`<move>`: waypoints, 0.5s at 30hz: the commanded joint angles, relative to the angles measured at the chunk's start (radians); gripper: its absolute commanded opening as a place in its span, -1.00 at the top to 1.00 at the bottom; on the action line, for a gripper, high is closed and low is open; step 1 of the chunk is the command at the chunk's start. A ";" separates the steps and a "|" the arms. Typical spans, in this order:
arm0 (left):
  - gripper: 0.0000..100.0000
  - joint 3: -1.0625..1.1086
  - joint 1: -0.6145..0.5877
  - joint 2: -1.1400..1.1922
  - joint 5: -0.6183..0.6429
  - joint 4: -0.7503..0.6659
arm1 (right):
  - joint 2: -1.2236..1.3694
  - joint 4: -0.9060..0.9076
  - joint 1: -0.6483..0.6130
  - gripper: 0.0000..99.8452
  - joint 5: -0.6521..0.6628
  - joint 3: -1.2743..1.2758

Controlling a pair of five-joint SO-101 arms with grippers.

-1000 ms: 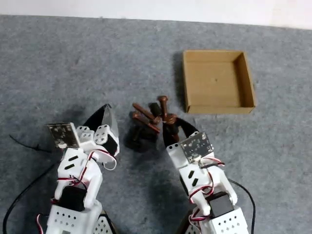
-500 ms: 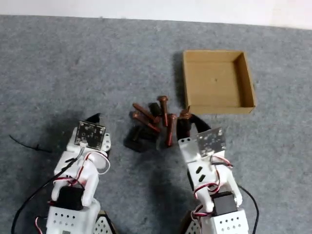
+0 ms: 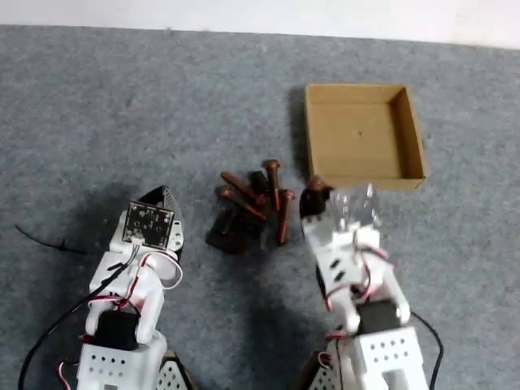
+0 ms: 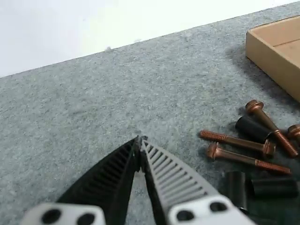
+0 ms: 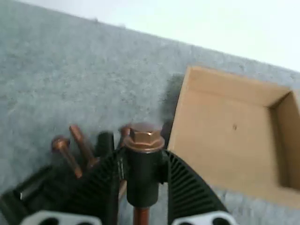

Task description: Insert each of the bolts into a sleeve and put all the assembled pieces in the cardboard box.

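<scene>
My right gripper [image 5: 143, 160] is shut on a black sleeve [image 5: 142, 180] with a copper bolt [image 5: 146, 135] through it, held upright just in front of the cardboard box [image 5: 234, 140]. From above, that assembled piece [image 3: 314, 195] hangs by the near left corner of the box [image 3: 313, 138]. Several loose copper bolts [image 3: 275, 191] and black sleeves [image 3: 227, 231] lie in a pile between the arms. My left gripper [image 4: 140, 140] is shut and holds nothing, low over the carpet to the left of the pile [image 4: 239, 150]; from above, the left gripper [image 3: 158, 196] is near the sleeves.
Grey carpet [image 3: 122, 106] covers the table, with a white wall strip along the far edge. A thin black cable [image 3: 45, 241] lies at the left. A corner of the box [image 4: 276, 47] sits beyond the bolts in the left wrist view.
My right gripper has carried the sleeve with its bolt to the right, towards the box. My left gripper has stayed shut and drawn back a little.
</scene>
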 commanded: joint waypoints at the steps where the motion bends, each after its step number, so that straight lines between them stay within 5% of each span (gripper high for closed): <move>1: 0.99 0.019 -0.016 -0.010 -0.008 -0.021 | 0.315 -0.102 0.013 0.99 -0.011 -0.277; 8: 0.99 0.019 -0.016 -0.010 -0.008 -0.026 | 0.905 -0.130 0.082 0.99 -0.029 -0.694; 15: 0.99 0.019 -0.016 -0.010 -0.008 -0.026 | 1.294 -0.133 0.228 0.99 -0.397 -0.975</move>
